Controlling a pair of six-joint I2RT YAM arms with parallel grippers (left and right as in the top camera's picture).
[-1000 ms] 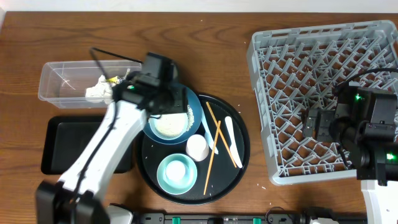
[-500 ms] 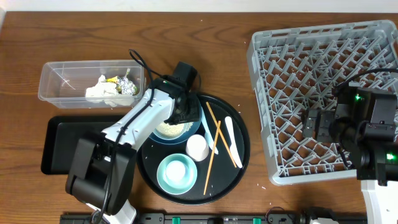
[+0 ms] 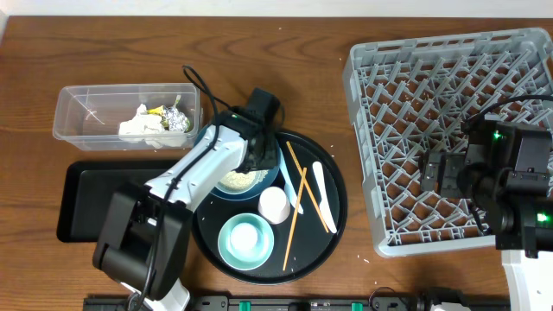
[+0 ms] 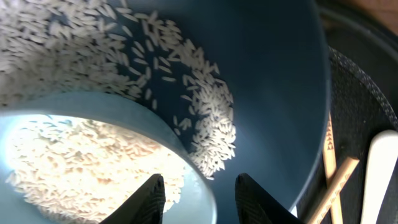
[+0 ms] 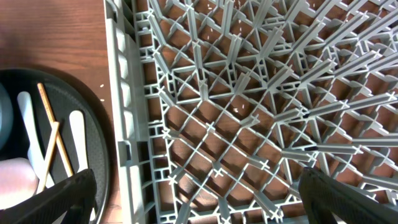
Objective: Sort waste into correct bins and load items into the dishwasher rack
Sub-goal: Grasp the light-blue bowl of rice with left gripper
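The left gripper (image 4: 199,183) hangs over the far left part of the round black tray (image 3: 320,246), directly above a light teal bowl (image 4: 106,102) that sits on the dark-blue plate (image 4: 273,74). Its jaws stand moderately apart: one finger is over the bowl's interior, the other is outside it over the plate, and the bowl's rim passes between them. The jaws grip nothing, and whether a finger touches the rim cannot be told. Rice grains (image 4: 211,130) fill the bowl and lie scattered on the plate around it. To the right of the plate on the same tray lie the chopsticks (image 3: 298,194) and the white utensils (image 3: 320,190). A white cup (image 3: 274,204) stands just near of the plate, and a second teal bowl (image 3: 225,255) sits at the tray's near edge. The clear tub (image 3: 78,108) stands on the table (image 3: 302,69) at far left and contains the tissue (image 3: 134,126), the wrapper (image 3: 155,111) and the foil piece (image 3: 177,121). The black rectangular tray (image 3: 86,207) lies near of the tub, partly covered by the left arm. The dishwasher rack (image 3: 415,78) occupies the right side. The right gripper (image 5: 198,180) hangs above the rack, jaws spread wide with nothing between them.
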